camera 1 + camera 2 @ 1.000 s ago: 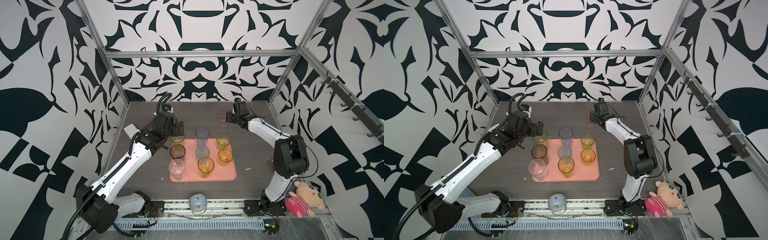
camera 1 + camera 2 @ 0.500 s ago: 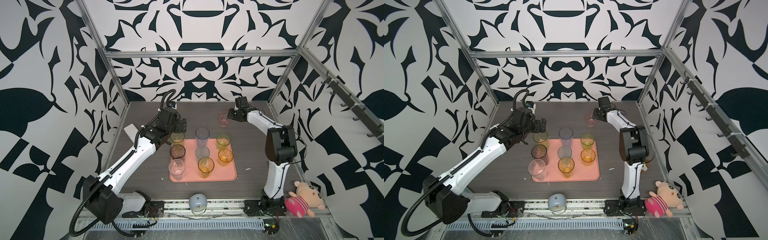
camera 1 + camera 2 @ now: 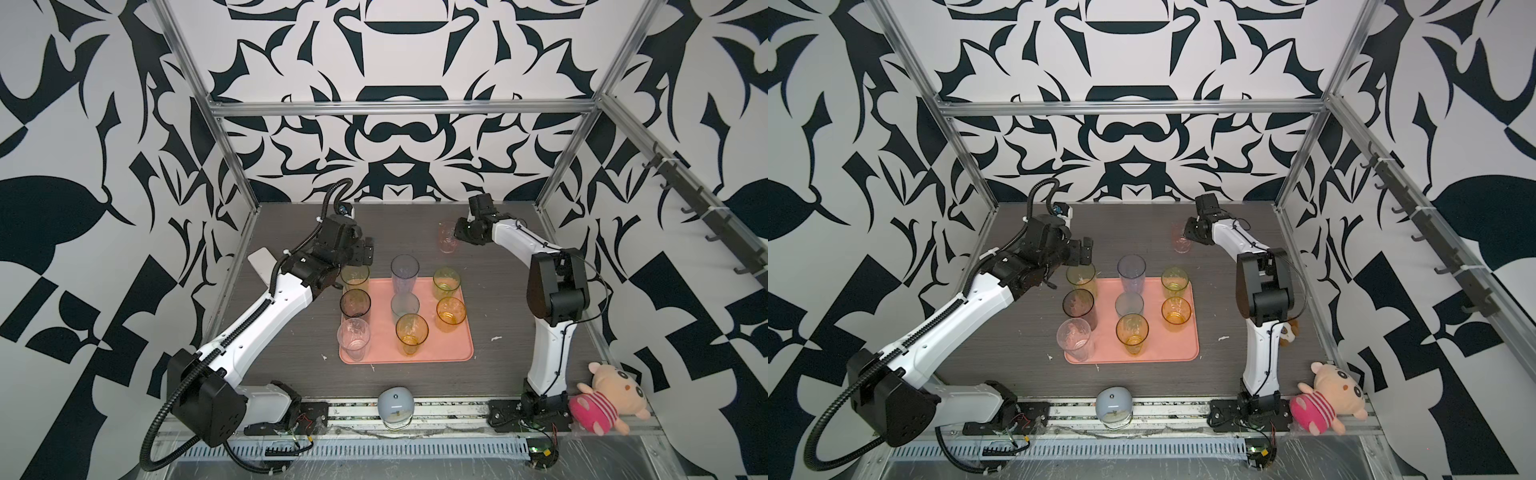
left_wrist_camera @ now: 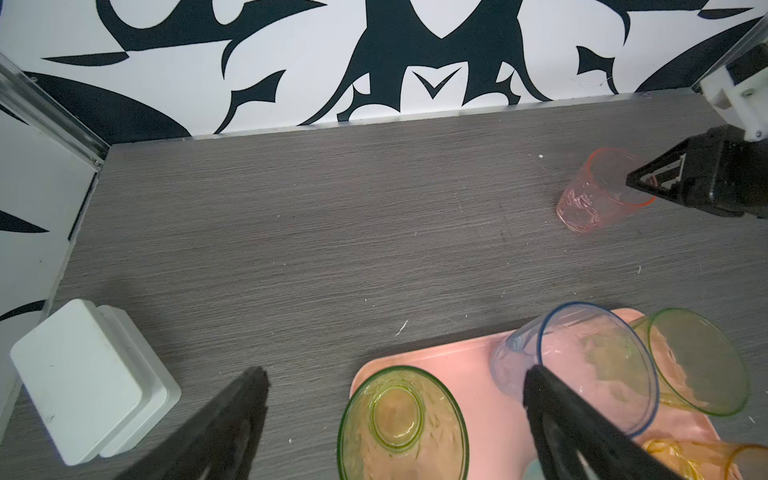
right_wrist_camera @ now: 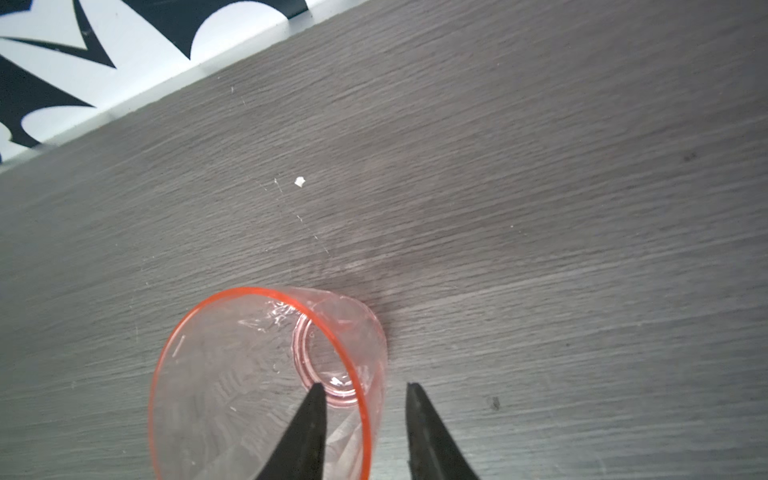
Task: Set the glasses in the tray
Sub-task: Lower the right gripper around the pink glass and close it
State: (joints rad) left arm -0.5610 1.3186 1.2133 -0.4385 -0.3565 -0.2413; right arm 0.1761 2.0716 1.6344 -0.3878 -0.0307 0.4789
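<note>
Pink tumbler (image 5: pixel 249 374), upright beyond the salmon tray (image 3: pixel 451 349): right gripper (image 5: pixel 363 387) fingers straddle its wall, one inside, one outside, apart. Left gripper (image 4: pixel 395 374) gapes wide, empty.

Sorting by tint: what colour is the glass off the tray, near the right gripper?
Pink; the glass shows best in the right wrist view.

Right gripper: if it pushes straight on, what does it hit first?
The pink glass: the right gripper straddles its wall, so the inner finger probably meets its base first, the outer one the table.
</note>
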